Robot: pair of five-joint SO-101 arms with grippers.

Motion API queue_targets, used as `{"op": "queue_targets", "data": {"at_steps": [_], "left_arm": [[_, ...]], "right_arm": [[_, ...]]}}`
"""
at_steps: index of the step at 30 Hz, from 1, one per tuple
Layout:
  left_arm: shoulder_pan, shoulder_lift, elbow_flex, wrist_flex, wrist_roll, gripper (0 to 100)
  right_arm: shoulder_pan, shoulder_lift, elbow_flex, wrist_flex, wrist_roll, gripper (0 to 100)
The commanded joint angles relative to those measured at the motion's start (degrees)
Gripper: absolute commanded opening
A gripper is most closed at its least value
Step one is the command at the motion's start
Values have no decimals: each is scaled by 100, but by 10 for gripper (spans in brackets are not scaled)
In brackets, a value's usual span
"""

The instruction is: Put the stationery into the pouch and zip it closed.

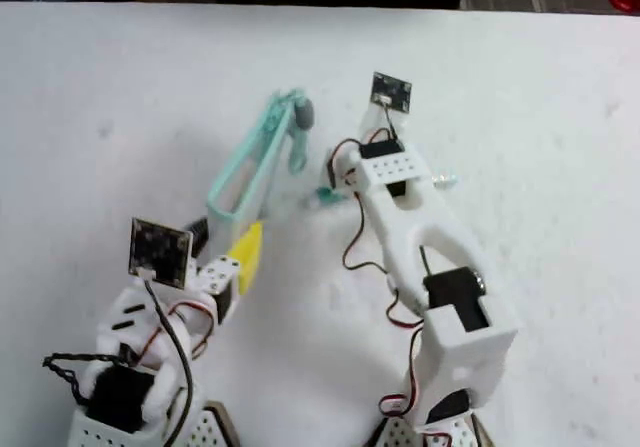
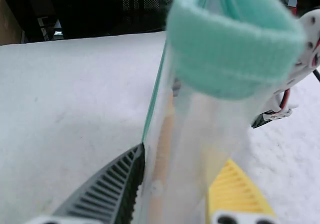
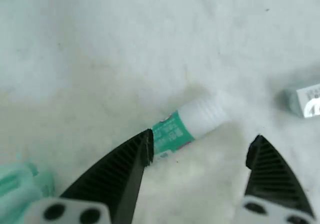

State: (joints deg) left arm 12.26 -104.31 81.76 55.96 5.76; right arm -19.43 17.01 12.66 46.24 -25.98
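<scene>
Print on the green-labelled tube [image 3: 172, 134] cannot be read.

I count two tools over the one white counter [image 1: 100, 87]: the left tool [image 2: 182, 156] and the right tool [image 3: 202, 136]. There is one clear pouch [image 1: 255, 162] with teal edging, one green-labelled tube [image 3: 187, 126] with a white cap, and one small grey block [image 3: 304, 99].

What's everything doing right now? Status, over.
Left gripper shut on pouch. Right gripper open over green-white tube on table. Small grey block nearby, apart.
</scene>
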Motion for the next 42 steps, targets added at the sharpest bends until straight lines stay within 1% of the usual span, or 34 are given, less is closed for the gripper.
{"op": "queue_targets", "data": {"at_steps": [1, 3, 9, 15, 17, 20, 21, 23, 31, 35, 38, 42], "left_arm": [[66, 40, 18, -97, 26, 199], [66, 40, 18, -97, 26, 199], [66, 40, 18, -88, 26, 199], [66, 40, 26, -88, 26, 199], [66, 40, 26, -88, 26, 199], [66, 40, 26, -88, 26, 199], [66, 40, 26, -88, 26, 199], [66, 40, 26, -88, 26, 199], [66, 40, 9, -70, 62, 197], [66, 40, -35, 18, 70, 196], [66, 40, -123, 97, 70, 197], [66, 40, -158, 132, 70, 199]], "right_arm": [[31, 75, -149, -110, -62, 278], [22, 180, -149, -110, -62, 263], [22, 286, -149, -119, -26, 171], [22, 303, -149, -84, -18, 153], [22, 303, -141, -75, -9, 116], [40, 303, -141, -75, -9, 21], [48, 303, -141, -75, -9, 10], [57, 303, -123, -66, -9, 26], [75, 251, -132, 136, -9, 16], [259, 224, -141, 277, -9, 16], [400, -92, -141, 541, 0, 16], [514, -954, -105, 1042, 0, 16]]}}
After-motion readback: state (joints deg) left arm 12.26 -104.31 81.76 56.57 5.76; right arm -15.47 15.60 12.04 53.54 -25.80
